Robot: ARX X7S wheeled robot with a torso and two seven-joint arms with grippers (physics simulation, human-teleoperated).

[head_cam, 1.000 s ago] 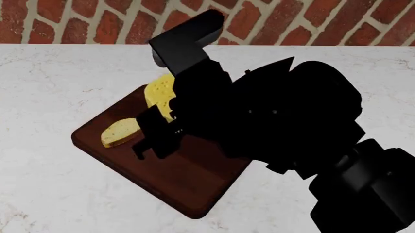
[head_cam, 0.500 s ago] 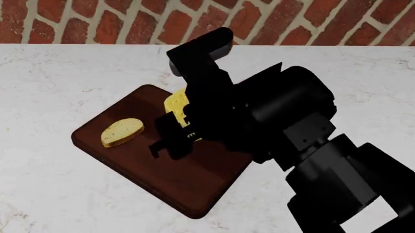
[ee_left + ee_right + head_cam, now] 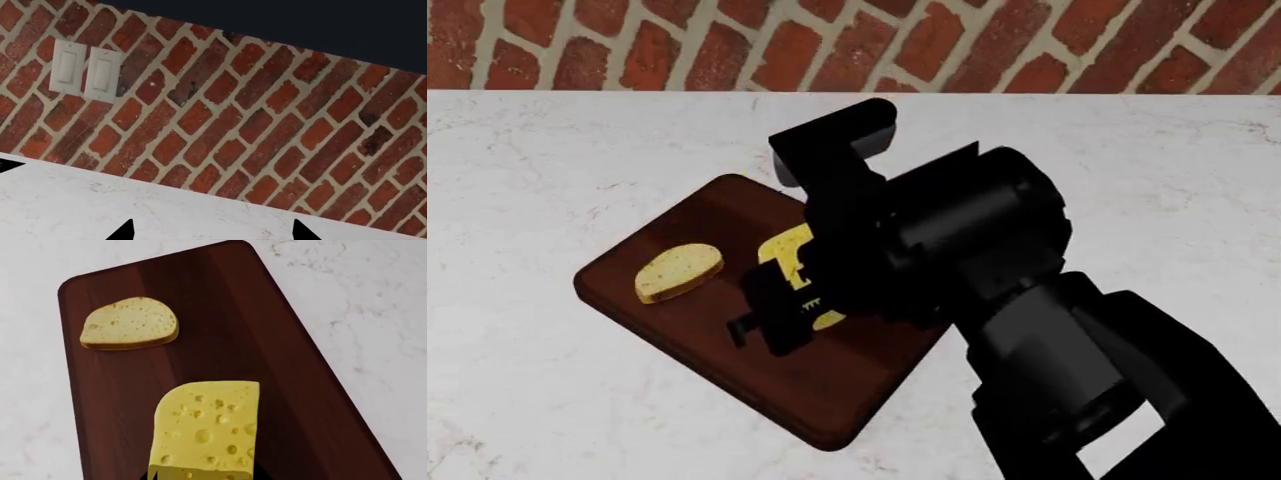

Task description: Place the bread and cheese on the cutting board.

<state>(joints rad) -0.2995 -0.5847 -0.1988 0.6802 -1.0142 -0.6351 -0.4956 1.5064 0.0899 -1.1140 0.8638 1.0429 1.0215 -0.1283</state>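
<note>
The cutting board [image 3: 827, 390] lies on the white marble counter. The bread [image 3: 678, 272] lies flat on the board's left part. My right gripper [image 3: 777, 305] is shut on the cheese [image 3: 785, 248] and holds it over the middle of the board; I cannot tell whether the cheese touches the wood. In the right wrist view the cheese [image 3: 207, 432] sticks out from between the jaws, with the bread [image 3: 129, 323] beyond it on the board [image 3: 280, 370]. My left gripper [image 3: 212, 235] is open and empty, facing the brick wall; it does not show in the head view.
The marble counter [image 3: 534, 170] surrounds the board on all sides. A brick wall [image 3: 694, 45] runs along the back edge, with two white switches [image 3: 83, 70] on it. My right arm [image 3: 1054, 340] covers the board's right side.
My right gripper has carried the cheese from the board's far edge towards its middle, closer to me. The bread and board have not moved.
</note>
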